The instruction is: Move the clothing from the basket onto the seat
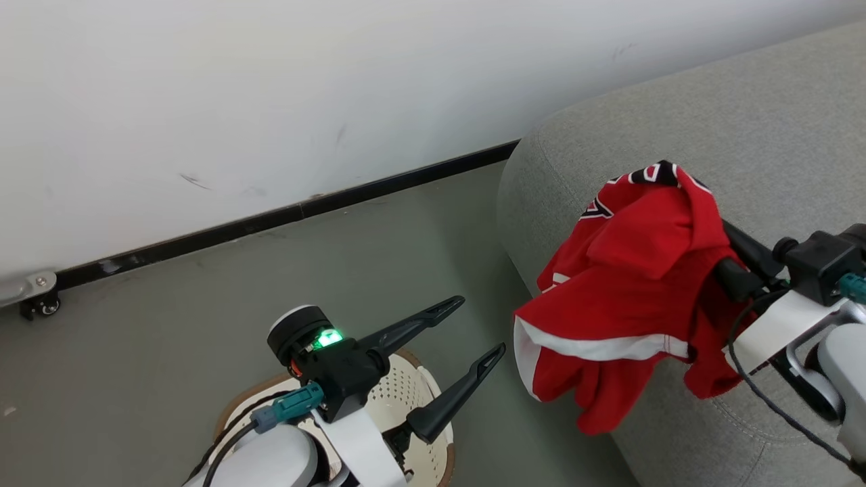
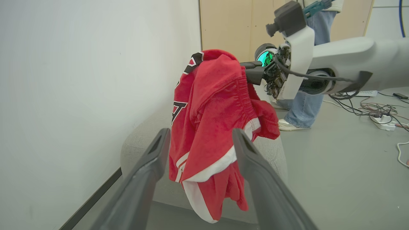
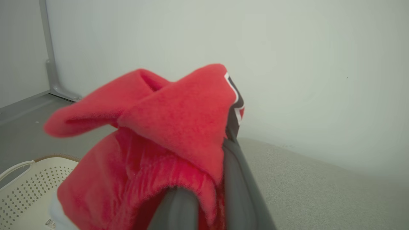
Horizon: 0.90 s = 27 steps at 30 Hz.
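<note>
The clothing, red with white trim and black lettering, hangs bunched from my right gripper, which is shut on it above the rounded left end of the grey seat. Its lower folds dangle past the seat's edge; I cannot tell whether it touches the cushion. In the right wrist view the fabric covers the fingers, with the seat behind. My left gripper is open and empty above the cream basket. It points toward the clothing.
A white wall with a black baseboard runs behind the grey floor. A caster sits at the far left. In the left wrist view a person's legs stand beyond the seat, beside loose cables.
</note>
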Motion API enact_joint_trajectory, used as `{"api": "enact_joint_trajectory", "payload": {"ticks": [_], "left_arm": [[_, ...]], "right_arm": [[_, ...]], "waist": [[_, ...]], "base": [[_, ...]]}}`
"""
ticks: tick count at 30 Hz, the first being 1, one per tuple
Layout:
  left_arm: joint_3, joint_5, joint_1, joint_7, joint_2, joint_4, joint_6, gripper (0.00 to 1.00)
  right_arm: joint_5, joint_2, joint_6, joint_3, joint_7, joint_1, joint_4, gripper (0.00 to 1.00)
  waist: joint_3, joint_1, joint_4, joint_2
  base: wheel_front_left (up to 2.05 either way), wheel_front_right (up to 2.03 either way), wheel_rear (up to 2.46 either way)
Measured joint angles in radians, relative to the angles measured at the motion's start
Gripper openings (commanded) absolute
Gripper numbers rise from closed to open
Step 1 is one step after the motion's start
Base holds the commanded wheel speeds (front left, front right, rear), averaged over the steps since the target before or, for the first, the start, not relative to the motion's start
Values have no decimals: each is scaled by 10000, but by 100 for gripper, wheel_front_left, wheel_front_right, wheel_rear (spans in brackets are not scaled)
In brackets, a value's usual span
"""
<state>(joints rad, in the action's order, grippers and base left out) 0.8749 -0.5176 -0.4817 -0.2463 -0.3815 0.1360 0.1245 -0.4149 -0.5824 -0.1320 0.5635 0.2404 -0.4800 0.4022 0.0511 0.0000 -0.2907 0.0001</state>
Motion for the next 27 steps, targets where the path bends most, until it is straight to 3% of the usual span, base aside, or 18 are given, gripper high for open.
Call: {"api": "enact_joint_trajectory", "payload": {"ticks": [19,27], "left_arm": [[-186,205,-787,192,-178,-453,-12,100],[-267,301,-1224,295,-186,-679,-12,100]], "right_arm": [[-79,-654,0,-1039,-242,-1961,343,0],[-100,-1321,0,-1599,-477,-2741,702,0]], "waist": [[1218,0,201,0],[1722,0,279,0]], "base": [[0,0,0],[0,0,0]]}}
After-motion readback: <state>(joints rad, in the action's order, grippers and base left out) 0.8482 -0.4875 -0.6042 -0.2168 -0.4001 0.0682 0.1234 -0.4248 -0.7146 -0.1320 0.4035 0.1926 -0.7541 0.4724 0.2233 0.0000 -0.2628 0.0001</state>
